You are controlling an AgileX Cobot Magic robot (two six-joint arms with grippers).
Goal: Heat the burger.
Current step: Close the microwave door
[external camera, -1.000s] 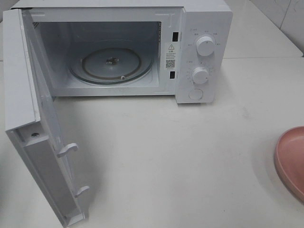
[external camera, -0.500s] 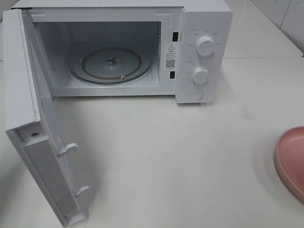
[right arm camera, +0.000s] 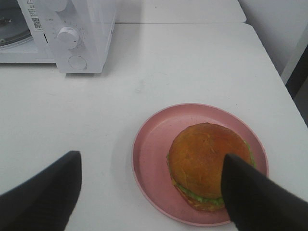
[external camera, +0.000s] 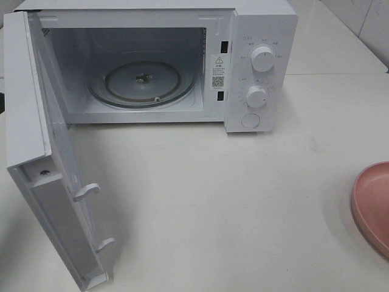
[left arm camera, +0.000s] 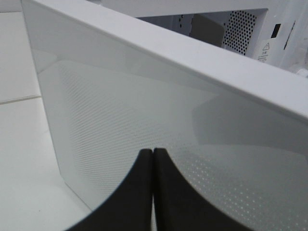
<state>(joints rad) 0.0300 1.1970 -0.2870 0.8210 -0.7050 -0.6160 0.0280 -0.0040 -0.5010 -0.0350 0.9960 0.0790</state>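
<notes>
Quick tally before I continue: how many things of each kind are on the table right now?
White microwave oven, door open: 1
Flat round pink plate: 1
Golden-brown burger with green lettuce, on the plate: 1
Total: 3

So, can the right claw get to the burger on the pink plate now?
Probably yes. The right claw is open and sits above the burger, which lies uncovered on the pink plate. Nothing stands between them. The microwave is well off to one side.
</notes>
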